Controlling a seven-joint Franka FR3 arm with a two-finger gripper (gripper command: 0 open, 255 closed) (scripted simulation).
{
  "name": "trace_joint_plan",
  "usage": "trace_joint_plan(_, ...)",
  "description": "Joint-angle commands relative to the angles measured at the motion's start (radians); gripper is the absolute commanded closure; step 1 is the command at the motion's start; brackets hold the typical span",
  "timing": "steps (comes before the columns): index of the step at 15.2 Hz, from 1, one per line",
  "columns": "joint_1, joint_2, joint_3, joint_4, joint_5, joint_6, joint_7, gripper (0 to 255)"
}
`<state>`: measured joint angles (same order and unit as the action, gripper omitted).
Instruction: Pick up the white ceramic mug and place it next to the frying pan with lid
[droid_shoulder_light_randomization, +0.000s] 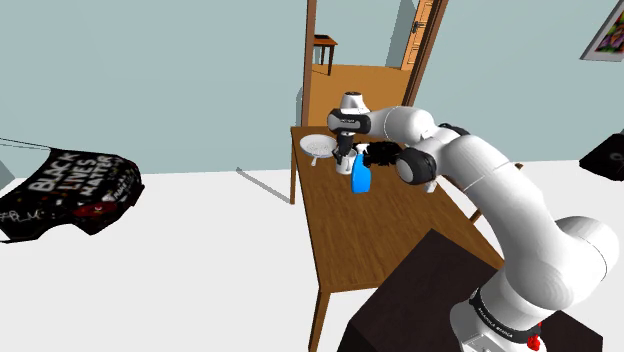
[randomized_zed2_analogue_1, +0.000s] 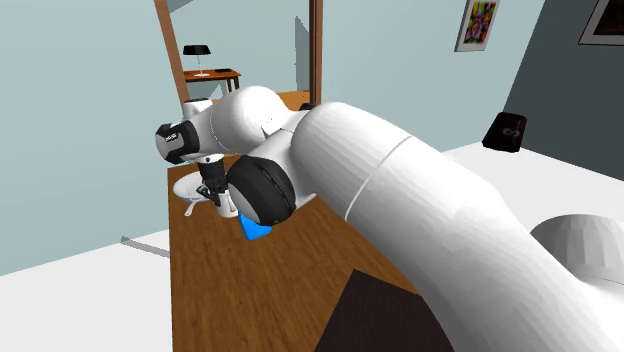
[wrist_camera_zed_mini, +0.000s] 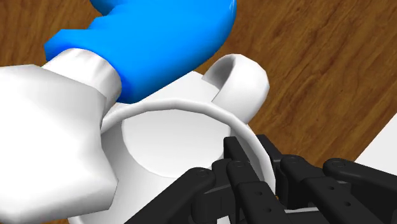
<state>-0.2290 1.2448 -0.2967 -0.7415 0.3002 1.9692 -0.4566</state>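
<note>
Two black fingers of the gripper (wrist_camera_zed_mini: 262, 167) clamp the wall of the white mug (wrist_camera_zed_mini: 165, 143), one inside the rim and one outside. The mug's pale bottom shows plain. In the shoulder view, a shallow white pan (droid_shoulder_light_randomization: 317, 145) sits at the mug's ten o'clock, near the far edge of the wooden table (droid_shoulder_light_randomization: 375, 235). A blue spray bottle (droid_shoulder_light_randomization: 360, 178) stands just beside the mug at four o'clock. Toward six o'clock, bare wood runs to the near edge.

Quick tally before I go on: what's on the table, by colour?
White: 2 (mug, frying pan)
Blue: 1 (spray bottle)
Black: 1 (spiky object)
Total: at least 4
</note>
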Motion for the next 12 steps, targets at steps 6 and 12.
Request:
trace_joint_plan(6,-0.015,0.09,0.008,0.072,0.002,0.021,0.006,255)
trace_joint_plan(12,-0.025,0.141,0.012,0.131,0.001,0.017,0.013,255)
